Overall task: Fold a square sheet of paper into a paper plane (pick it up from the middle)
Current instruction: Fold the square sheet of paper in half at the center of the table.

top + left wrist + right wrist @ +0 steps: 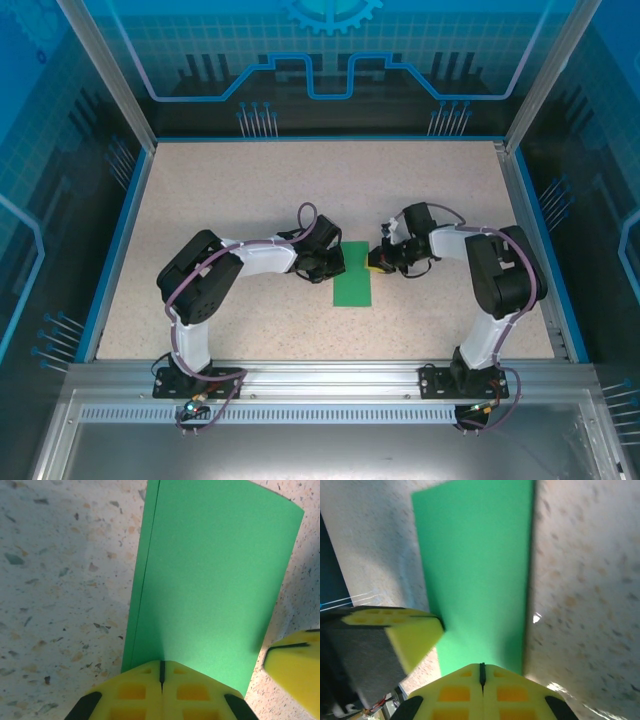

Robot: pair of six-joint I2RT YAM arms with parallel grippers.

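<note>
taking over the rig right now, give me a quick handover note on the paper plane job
Left gripper: shut, tips down on the middle of the square sheet of paper, apparently holding nothing.
Right gripper: shut, tips down on the middle of its right long edge, beside the left one.
Sheet: lies flat on the table between the arms, a narrow rectangle, seemingly folded in half.
Done: likely the first centre fold.
Left: nose and wing folds; no plane shape yet.

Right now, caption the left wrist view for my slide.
Shut left claw at the middle of the folded green paper, right claw beside it.
</note>
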